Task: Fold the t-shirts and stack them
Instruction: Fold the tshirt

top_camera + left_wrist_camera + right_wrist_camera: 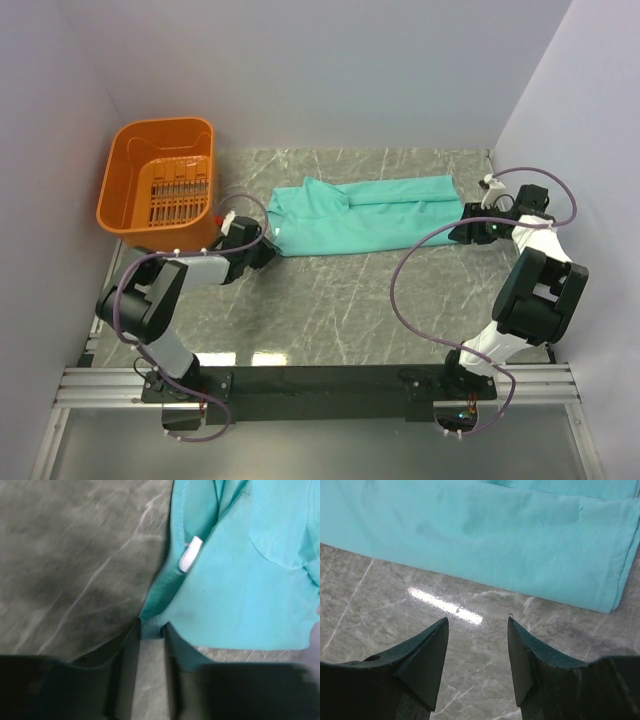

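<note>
The teal t-shirt (365, 215) lies folded lengthwise into a long band across the back middle of the table. My left gripper (268, 245) is at the band's left near corner. In the left wrist view its jaws (152, 628) stand close together with a fold of the shirt's edge (250, 580) pinched between the tips; the white neck label (190, 555) lies just beyond. My right gripper (462, 228) is at the band's right end. In the right wrist view it (477, 622) is open and empty over bare table, just short of the shirt's near edge (485, 535).
An empty orange plastic basket (160, 185) stands at the back left, close to my left arm. White walls close in the table at the left, back and right. Marble-patterned table (340, 310) lies between the shirt and the arm bases.
</note>
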Controlling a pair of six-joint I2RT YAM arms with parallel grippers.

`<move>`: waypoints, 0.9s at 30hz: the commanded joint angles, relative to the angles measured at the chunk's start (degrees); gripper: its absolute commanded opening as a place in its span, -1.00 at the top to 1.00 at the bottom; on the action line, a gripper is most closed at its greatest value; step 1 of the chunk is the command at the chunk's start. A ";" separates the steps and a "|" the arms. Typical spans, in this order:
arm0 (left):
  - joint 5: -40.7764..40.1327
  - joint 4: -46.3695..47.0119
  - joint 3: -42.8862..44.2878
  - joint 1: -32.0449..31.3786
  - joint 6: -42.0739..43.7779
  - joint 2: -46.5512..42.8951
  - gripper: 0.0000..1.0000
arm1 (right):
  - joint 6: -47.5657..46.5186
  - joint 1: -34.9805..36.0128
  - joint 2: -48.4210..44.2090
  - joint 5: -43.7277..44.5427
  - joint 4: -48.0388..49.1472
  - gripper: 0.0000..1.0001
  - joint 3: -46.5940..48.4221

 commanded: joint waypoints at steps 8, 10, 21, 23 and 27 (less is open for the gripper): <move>-7.20 -2.63 0.85 0.04 5.82 1.39 0.82 | -5.76 0.31 -2.79 -0.15 -1.35 -0.15 0.12; -8.79 -4.57 0.07 0.04 8.36 -1.33 0.81 | -7.79 0.40 -2.62 -0.06 -3.02 -0.15 0.38; 1.13 -3.52 -9.16 -0.05 16.01 -21.08 -0.07 | -49.51 8.56 -6.21 0.01 -17.44 -0.21 -3.47; 2.98 -4.40 -10.31 -0.05 16.80 -24.96 -0.11 | -53.92 10.76 -8.33 2.64 -15.60 -0.22 -6.71; 4.21 -10.26 -10.75 -0.05 20.92 -37.77 -0.17 | -52.72 16.48 -9.65 10.03 -4.65 -0.22 -10.25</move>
